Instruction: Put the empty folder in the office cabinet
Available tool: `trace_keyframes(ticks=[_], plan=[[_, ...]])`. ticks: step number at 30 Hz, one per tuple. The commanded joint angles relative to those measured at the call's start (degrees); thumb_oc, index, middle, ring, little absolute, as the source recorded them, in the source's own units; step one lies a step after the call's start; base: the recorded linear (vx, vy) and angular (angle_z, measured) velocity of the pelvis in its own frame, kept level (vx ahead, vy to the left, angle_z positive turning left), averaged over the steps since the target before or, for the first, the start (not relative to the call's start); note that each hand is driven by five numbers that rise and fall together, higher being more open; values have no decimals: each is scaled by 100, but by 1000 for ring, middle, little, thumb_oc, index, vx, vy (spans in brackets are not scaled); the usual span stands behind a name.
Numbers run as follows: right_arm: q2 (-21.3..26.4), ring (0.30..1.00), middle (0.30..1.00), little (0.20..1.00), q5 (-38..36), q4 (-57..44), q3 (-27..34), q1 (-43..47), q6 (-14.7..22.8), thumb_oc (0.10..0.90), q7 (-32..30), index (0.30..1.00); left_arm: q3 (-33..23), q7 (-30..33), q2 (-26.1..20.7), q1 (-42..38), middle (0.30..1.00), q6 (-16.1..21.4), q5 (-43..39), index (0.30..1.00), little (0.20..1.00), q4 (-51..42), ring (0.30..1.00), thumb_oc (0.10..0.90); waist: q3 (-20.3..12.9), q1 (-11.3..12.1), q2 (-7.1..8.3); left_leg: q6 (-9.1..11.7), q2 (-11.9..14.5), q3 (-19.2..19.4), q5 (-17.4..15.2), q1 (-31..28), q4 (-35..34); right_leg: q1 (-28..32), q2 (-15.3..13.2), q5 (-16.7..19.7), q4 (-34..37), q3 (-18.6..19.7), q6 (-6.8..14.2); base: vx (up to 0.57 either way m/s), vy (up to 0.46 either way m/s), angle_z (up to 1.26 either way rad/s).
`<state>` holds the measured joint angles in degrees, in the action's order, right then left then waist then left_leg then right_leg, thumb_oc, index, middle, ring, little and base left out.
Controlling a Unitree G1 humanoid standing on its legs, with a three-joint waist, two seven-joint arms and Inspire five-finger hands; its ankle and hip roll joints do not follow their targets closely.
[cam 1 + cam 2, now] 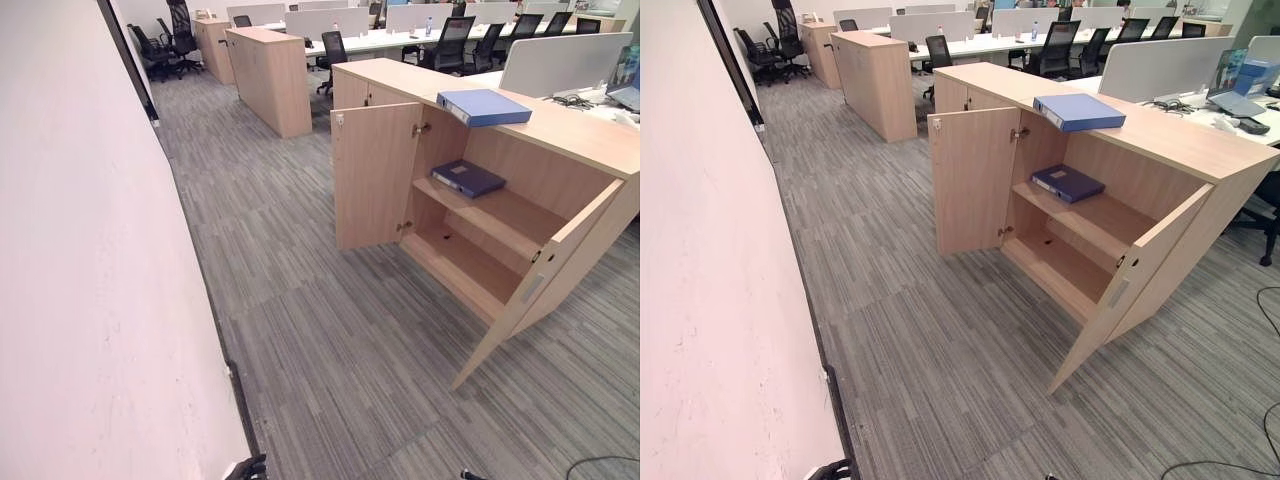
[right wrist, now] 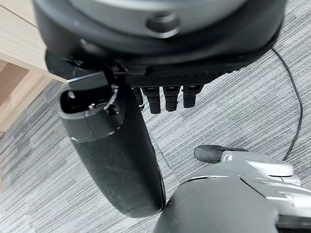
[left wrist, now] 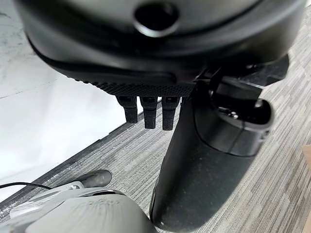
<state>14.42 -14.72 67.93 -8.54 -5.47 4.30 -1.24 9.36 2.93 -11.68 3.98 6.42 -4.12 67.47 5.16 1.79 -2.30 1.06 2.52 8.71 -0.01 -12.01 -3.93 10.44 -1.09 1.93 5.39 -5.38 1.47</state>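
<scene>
A light blue folder [image 1: 484, 106] lies flat on top of the wooden office cabinet [image 1: 560, 135]. A darker blue folder [image 1: 468, 178] lies on the cabinet's upper shelf, and the lower shelf [image 1: 465, 262] is bare. Both cabinet doors stand open: the left door [image 1: 372, 175] swung wide, the right door [image 1: 545, 270] angled out toward me. The cabinet stands some way ahead, to my right. My left hand [image 3: 160, 43] hangs over the carpet with straight fingers [image 3: 149, 115] and holds nothing. My right hand [image 2: 160, 43] hangs the same way, fingers [image 2: 170, 99] straight and empty.
A white wall [image 1: 90, 260] runs along my left side. Grey carpet [image 1: 300, 330] stretches between me and the cabinet. Further back stand another wooden cabinet [image 1: 270, 80], desks with partitions [image 1: 560, 62] and several black office chairs [image 1: 450, 45].
</scene>
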Motion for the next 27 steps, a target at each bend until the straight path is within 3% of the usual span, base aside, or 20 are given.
trace_keyframes(ticks=[1,9,27], plan=[[173,900,900,900,-2,164,-93,344,161,800,-1,900,-2,-13,-159,-248,900,274,-71,900,900,33,900,800,50,135,244,351,127,-75,-89,186,-107,75,-648,-371,-39,-252,686,0,0,0],[286,900,900,900,-440,-1303,-92,362,509,800,-92,900,50,-11,-290,-107,900,512,-592,900,900,-1527,900,800,105,157,234,361,148,-61,-92,204,-107,45,-628,-373,-39,-240,698,0,0,0],[216,900,900,900,-414,-837,-138,226,345,800,18,900,90,11,-238,-251,900,457,-642,900,900,-1447,900,800,194,68,190,450,263,-250,1,308,-107,-9,-447,-491,-80,-180,534,9,-40,5]])
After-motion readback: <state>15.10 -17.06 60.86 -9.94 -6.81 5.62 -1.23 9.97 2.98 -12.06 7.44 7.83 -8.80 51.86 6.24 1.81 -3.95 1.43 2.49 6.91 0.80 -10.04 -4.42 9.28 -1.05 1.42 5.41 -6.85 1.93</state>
